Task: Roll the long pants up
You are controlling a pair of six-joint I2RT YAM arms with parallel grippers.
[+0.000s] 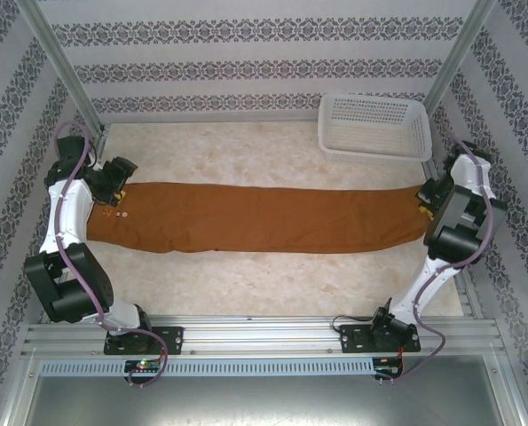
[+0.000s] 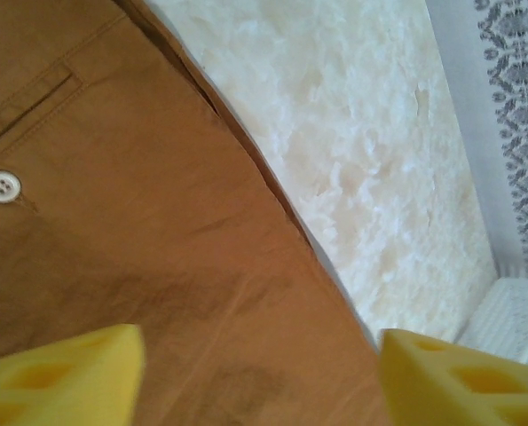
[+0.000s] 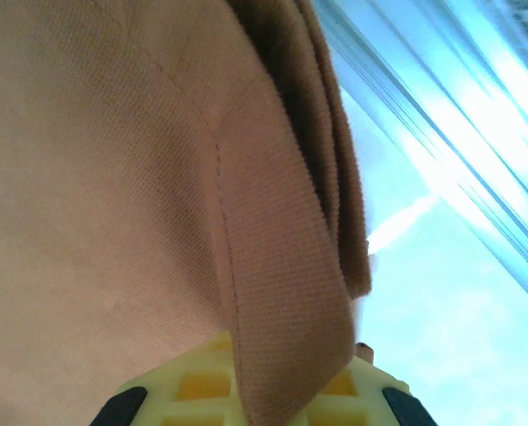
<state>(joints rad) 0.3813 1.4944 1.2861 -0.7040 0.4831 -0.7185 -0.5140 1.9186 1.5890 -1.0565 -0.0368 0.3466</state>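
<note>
Near the white basket (image 1: 374,126), the right hand (image 1: 423,199) pinches the long pants (image 1: 264,217) by the hem; the left hand (image 1: 115,192) gapes over their waist.

Patterned walls (image 1: 246,44) enclose a cream marbled tabletop (image 1: 272,160).

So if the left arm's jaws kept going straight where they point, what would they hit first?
Probably the long pants: the left gripper has its jaws apart well above the brown fabric near the pocket button, so cloth comes first. Depth is hard to judge, though.
</note>
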